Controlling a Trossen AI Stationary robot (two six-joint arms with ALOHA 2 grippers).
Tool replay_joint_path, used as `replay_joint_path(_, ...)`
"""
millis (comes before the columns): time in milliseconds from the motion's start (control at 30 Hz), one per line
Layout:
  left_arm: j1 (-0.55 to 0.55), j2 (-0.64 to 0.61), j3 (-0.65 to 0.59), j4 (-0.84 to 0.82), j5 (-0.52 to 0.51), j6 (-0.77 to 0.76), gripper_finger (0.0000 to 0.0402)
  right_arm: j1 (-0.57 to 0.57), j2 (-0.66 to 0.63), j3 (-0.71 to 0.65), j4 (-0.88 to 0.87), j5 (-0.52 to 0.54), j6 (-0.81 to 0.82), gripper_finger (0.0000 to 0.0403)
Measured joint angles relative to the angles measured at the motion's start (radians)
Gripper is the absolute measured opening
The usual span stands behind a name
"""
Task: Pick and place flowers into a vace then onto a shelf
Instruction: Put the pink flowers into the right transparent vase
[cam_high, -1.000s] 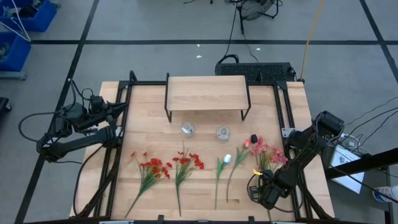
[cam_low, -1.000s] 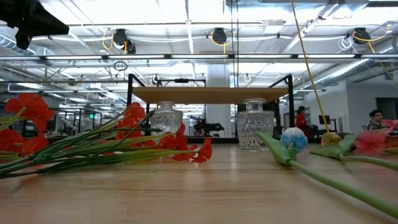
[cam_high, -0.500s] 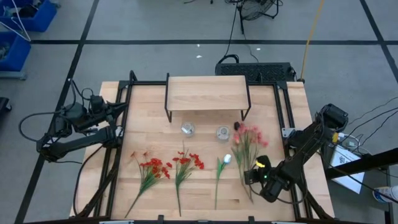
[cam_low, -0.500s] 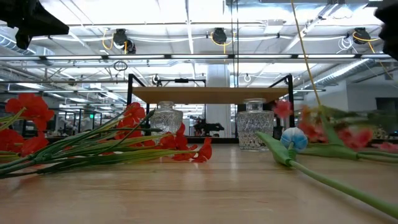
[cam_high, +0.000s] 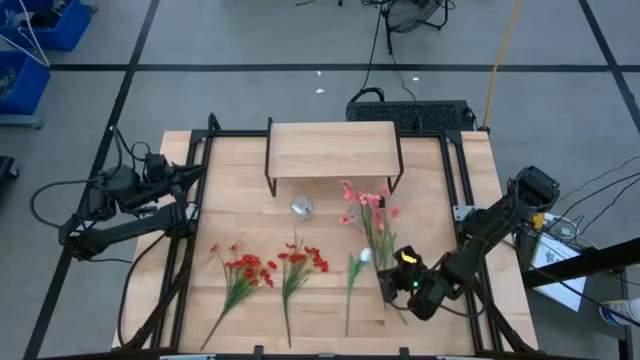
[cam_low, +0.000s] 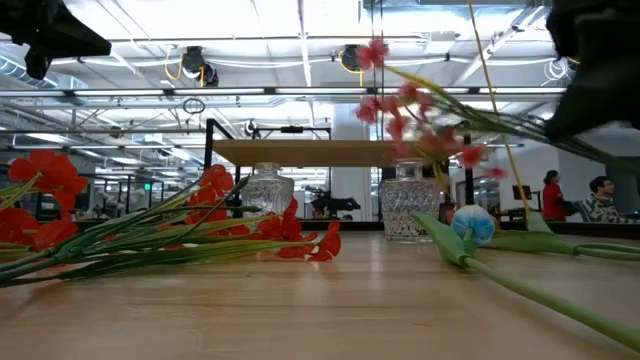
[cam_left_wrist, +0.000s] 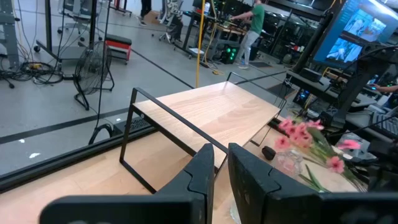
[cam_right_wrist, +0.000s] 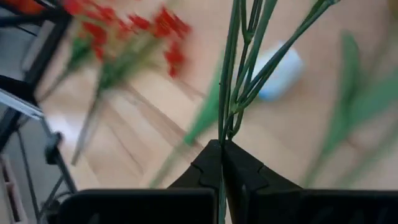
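High view | right hand (cam_high: 393, 283) pinching pink spray (cam_high: 366, 205) stems (blossoms beyond it, toward shelf (cam_high: 331, 150)).

A large open robotics lab or workshop: around the wooden table (cam_high: 455, 170) lie a grey concrete floor (cam_high: 250, 40) with cables, and beyond it monitors (cam_left_wrist: 357, 31), a floor fan (cam_left_wrist: 93, 68) and exposed ceiling pipes (industrial lighting too).

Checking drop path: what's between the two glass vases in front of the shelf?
High view: the left vase is clear, but the pink spray held by the right gripper covers the right vase's spot. The stretch between looks like bare wood.
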Motion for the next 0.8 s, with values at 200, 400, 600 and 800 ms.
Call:
replay_joint_path(200, 0.000, 0.000, 0.000, 0.000, 0.000, 0.000, 0.0051, -0.055, 0.000, 0.000, 0.149, 0.120, -0.395, 0.0000)
replay_joint_path(400, 0.000, 0.000, 0.000, 0.000, 0.000, 0.000, 0.0051, -0.109, -0.001, 0.001, 0.278, 0.322, -0.801, 0.0000)
replay_joint_path(600, 0.000, 0.000, 0.000, 0.000, 0.000, 0.000, 0.0051, -0.204, -0.002, 0.002, 0.389, 0.453, -1.060, 0.0000)
replay_joint_path(800, 0.000, 0.000, 0.000, 0.000, 0.000, 0.000, 0.0051, -0.324, -0.002, 0.002, 0.565, 0.449, -1.324, 0.0000)
